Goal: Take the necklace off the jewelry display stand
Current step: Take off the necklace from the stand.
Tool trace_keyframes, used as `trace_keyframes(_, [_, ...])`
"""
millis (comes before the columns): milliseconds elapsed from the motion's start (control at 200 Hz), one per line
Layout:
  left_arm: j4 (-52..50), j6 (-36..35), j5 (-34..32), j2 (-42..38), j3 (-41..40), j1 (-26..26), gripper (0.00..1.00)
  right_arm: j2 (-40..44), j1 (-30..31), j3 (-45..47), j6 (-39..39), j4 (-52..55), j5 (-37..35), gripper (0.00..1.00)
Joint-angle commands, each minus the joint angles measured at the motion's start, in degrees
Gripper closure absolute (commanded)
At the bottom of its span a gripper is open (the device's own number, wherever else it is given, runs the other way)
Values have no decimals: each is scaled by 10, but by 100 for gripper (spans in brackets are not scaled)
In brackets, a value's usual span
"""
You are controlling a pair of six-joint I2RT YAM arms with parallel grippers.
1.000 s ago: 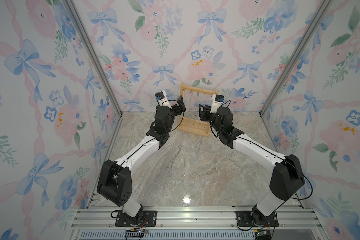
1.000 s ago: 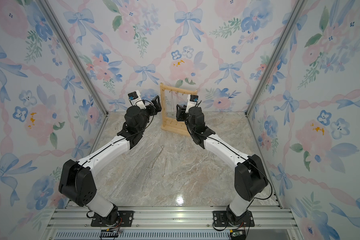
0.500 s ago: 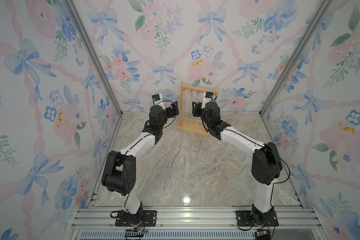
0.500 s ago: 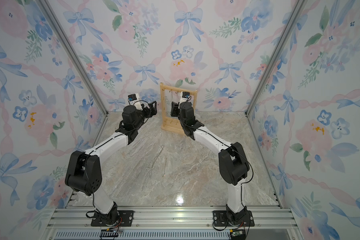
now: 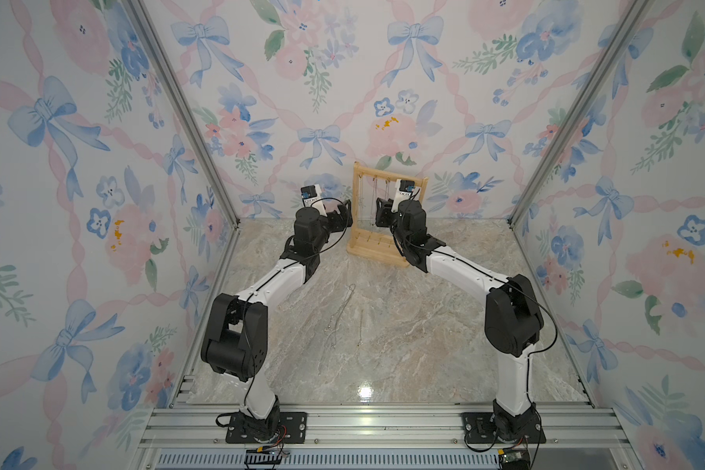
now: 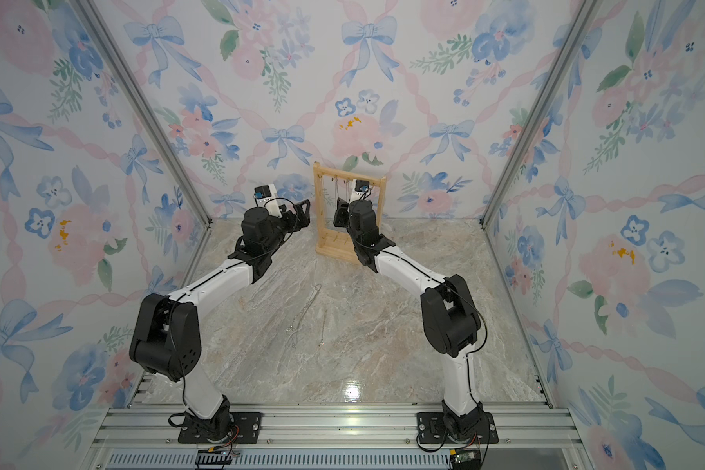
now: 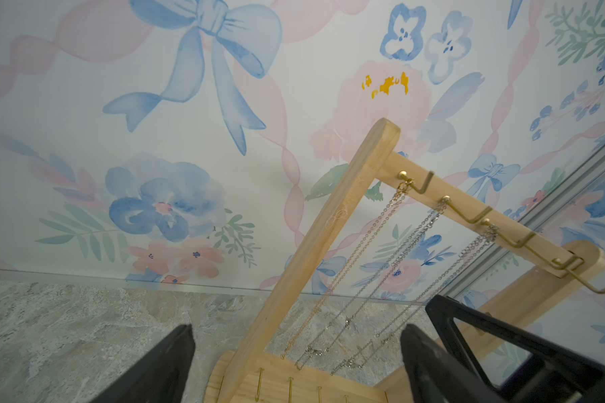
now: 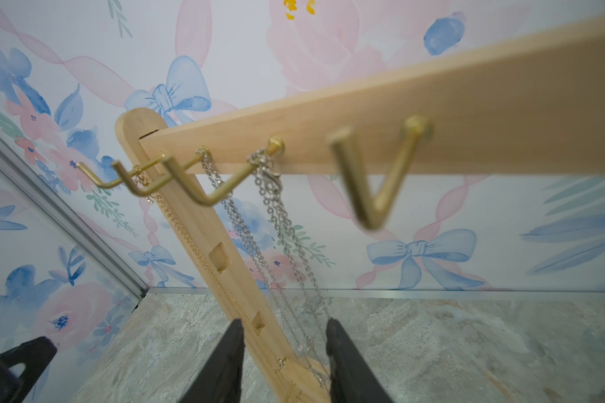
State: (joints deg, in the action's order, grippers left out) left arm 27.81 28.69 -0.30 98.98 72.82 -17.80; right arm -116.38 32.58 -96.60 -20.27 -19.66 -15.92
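Note:
The jewelry display stand (image 5: 355, 203) (image 6: 317, 203), a light-wood frame, stands at the back wall. Gold hooks on its top bar (image 8: 433, 115) carry a gold necklace (image 7: 357, 251) (image 8: 189, 244) and silver necklaces (image 7: 399, 258) (image 8: 280, 223). My right gripper (image 5: 379, 211) (image 6: 340, 213) (image 8: 285, 324) is in front of the frame. Its jaws are partly apart, with the silver chains hanging between them, not pinched. My left gripper (image 5: 347, 207) (image 6: 304, 207) (image 7: 296, 335) is wide open beside the left post (image 7: 315, 251), holding nothing.
Two thin chains (image 5: 342, 313) (image 6: 304, 317) lie loose on the marble floor between the arms. The stand's base (image 5: 377, 248) carries small gold pegs (image 7: 259, 383). Floral walls close in the back and both sides; the stand is close to the back wall.
My right gripper has shifted left along the stand's front to the hanging chains, its jaws narrowing a little. The left gripper stays open near the left post, shifted only slightly.

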Motion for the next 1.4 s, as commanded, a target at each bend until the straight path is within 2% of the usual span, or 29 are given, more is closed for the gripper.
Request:
trace_keyframes(0, [8,-1,11,8,-6,-3,4,-2,-1,-3,16,-27,-23,59])
trace_keyframes(265, [8,3,17,16,-4,-4,4,-15,-4,-18,35,-34,-20,60])
trace_keyframes(645, [8,4,25,22,-1,-5,4,-23,-7,-25,40,-67,-21,66])
trace_keyframes(1260, [8,4,27,26,0,-12,3,-19,0,-25,63,-78,-20,98])
trace_keyframes(1390, [8,3,27,26,0,-14,3,-9,3,-14,69,-82,-17,100])
